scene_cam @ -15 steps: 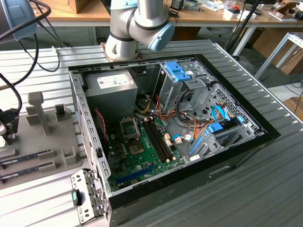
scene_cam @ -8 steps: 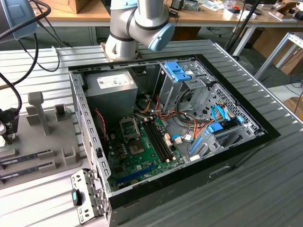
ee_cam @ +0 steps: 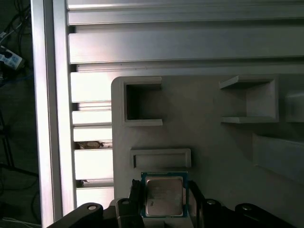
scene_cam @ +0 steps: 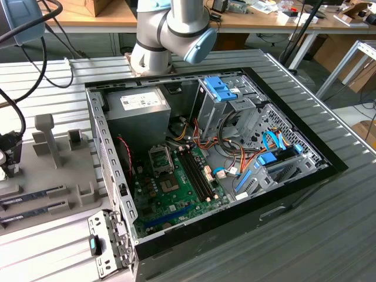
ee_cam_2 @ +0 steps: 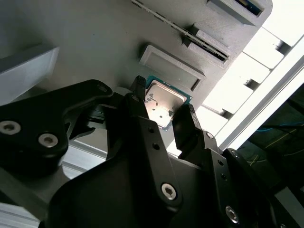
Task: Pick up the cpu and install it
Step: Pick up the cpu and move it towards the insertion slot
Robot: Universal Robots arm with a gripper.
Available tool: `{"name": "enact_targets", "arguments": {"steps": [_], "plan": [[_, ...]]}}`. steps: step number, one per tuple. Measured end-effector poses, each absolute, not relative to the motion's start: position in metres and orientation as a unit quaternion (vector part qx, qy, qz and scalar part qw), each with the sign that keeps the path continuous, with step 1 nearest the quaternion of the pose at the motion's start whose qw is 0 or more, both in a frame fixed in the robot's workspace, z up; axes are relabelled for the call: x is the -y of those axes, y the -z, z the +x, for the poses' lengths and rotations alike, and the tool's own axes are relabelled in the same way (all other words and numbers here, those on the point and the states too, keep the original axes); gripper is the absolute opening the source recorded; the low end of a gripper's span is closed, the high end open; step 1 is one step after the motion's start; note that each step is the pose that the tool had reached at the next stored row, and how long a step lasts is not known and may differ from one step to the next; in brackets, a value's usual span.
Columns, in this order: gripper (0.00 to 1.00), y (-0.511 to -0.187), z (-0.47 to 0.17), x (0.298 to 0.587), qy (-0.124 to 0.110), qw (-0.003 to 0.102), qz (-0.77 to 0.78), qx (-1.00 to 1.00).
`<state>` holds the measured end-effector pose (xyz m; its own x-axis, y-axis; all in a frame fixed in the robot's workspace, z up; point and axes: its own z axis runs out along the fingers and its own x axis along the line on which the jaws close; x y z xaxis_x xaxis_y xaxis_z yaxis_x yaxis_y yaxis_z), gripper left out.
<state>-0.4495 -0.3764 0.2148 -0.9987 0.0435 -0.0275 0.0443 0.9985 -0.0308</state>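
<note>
The gripper (ee_cam: 165, 197) is sitting right over the cpu (ee_cam: 164, 194) in the first wrist view. It's looking clamped on it, one finger (ee_cam: 136, 199) pressing each of two opposite edges, silvery lid facing up. The cpu is lying just beside the small raised block (ee_cam: 160, 158) on the gray tray (ee_cam: 213, 156). Whether it's lifting off yet is hard to tell. It's square and centred between the jaws, so no offset is showing.

Arm (scene_cam: 169, 29): grey segments, blue-capped joint, folded at the exterior view's top edge. Gripper (ee_cam_2: 164, 103): black, two fingers (ee_cam_2: 186, 127) clamped against opposite edges of the cpu (ee_cam_2: 162, 97), seen in both wrist views.
</note>
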Motion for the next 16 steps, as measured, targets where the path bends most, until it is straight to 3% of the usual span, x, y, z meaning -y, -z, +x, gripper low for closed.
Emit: {"name": "enact_targets", "arguments": {"steps": [16], "plan": [[0.47,-0.2212,-0.4491,0.3764,0.014,0.013,0.022,-1.0]]}}
